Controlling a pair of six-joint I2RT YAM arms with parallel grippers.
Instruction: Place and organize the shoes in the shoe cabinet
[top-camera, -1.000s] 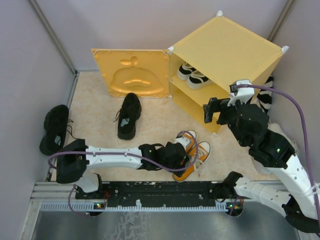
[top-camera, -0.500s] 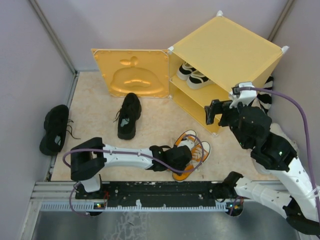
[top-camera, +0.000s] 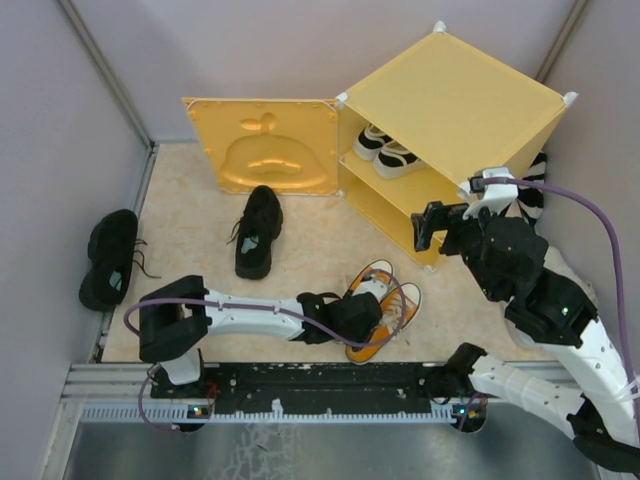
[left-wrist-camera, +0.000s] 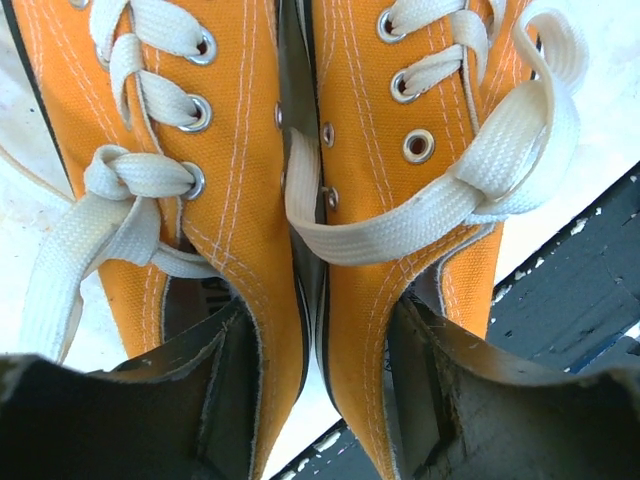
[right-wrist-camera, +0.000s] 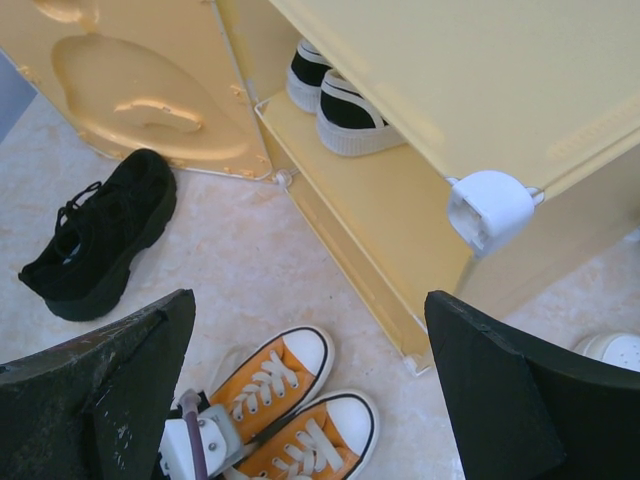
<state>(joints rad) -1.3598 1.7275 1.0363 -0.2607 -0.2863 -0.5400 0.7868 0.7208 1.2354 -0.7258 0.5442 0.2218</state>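
Note:
The orange sneakers (top-camera: 388, 300) lie side by side on the floor in front of the shoe cabinet (top-camera: 450, 95). My left gripper (top-camera: 352, 315) is at their heels. In the left wrist view one finger (left-wrist-camera: 190, 400) sits inside each shoe opening, pinching the two inner walls (left-wrist-camera: 300, 330) between them. The black-and-white pair (top-camera: 385, 150) stands on the cabinet's upper shelf. One black sneaker (top-camera: 258, 230) lies before the open door (top-camera: 265, 145); the other (top-camera: 110, 255) lies at the far left. My right gripper (top-camera: 428, 225) is open and empty, hovering by the cabinet's front corner.
A black-and-white striped thing (top-camera: 535, 190) shows behind the cabinet on the right. A cream-white shoe tip (right-wrist-camera: 612, 350) lies by the cabinet's right side. Grey walls enclose the floor. A black rail (top-camera: 320, 380) runs along the near edge.
My left arm's elbow swung right and the gripper settled a little lower on the orange sneakers' heels. My right gripper barely moved. The shoes stayed in place.

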